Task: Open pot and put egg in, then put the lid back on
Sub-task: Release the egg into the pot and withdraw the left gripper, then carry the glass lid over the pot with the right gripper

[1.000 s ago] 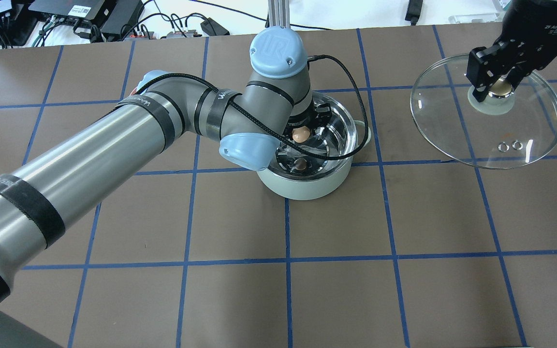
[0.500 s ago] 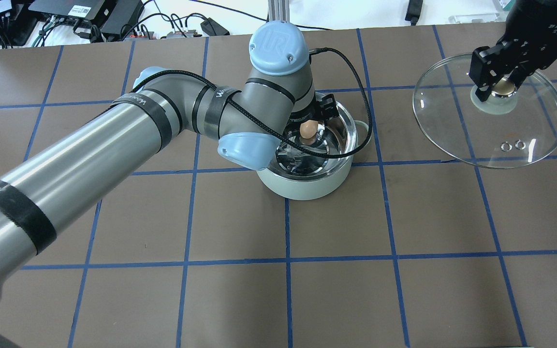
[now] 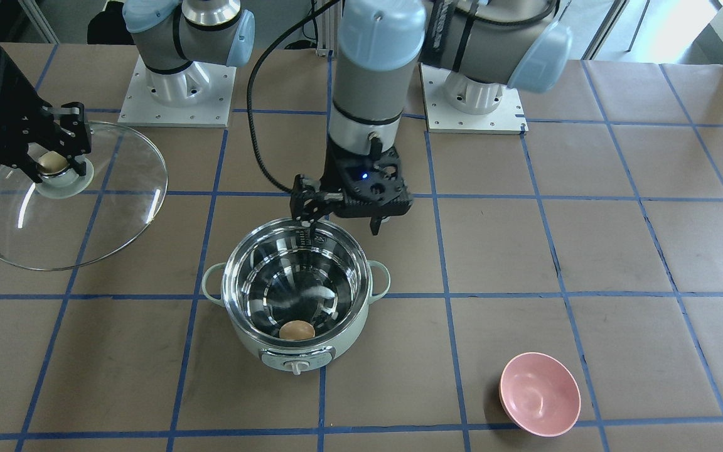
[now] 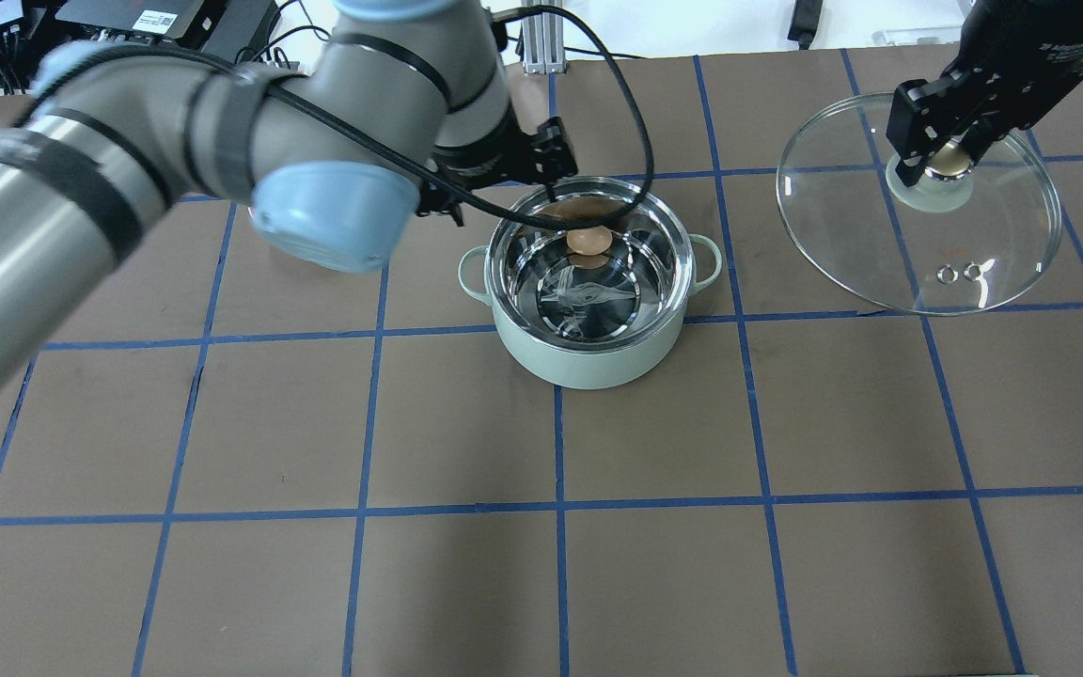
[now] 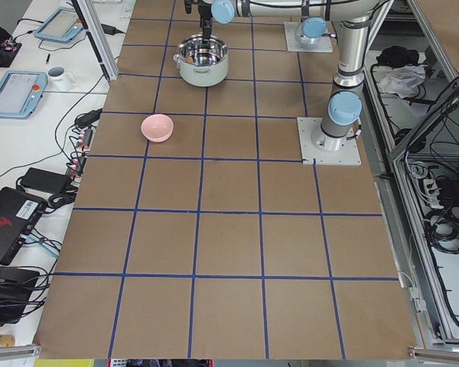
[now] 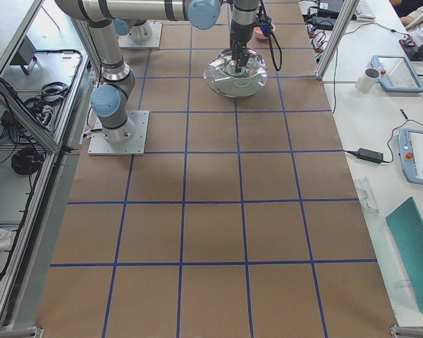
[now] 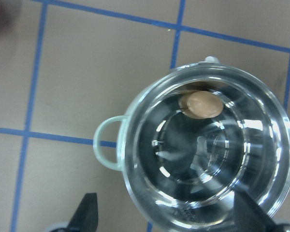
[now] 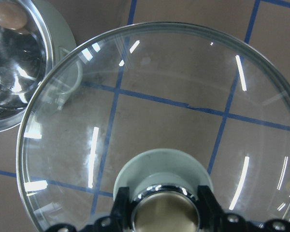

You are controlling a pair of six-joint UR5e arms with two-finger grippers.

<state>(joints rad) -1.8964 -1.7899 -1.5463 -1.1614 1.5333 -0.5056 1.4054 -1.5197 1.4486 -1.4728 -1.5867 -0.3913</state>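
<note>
The egg (image 3: 297, 330) lies inside the pot (image 3: 245, 351), near its lower wall in the front view, well apart from the spread, empty left claw (image 3: 342, 221) over the upper rim. At upper left, the right claw (image 3: 54, 164) pinches the lid (image 3: 73, 226) by its knob (image 3: 52, 163).

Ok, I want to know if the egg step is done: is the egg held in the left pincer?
No, the egg lies on the steel floor of the pot, apart from the open, empty left pincer.

Robotics lab, not a home: two UR arms (image 5: 343, 115) sitting bolted on steel plates (image 3: 211, 107), blue tape grid (image 5: 168, 208) running across brown-papered counter (image 5: 229, 245), teach pendants (image 6: 417, 156) lying on side desks, cables (image 5: 442, 222) & alu framing lining the edges.
</note>
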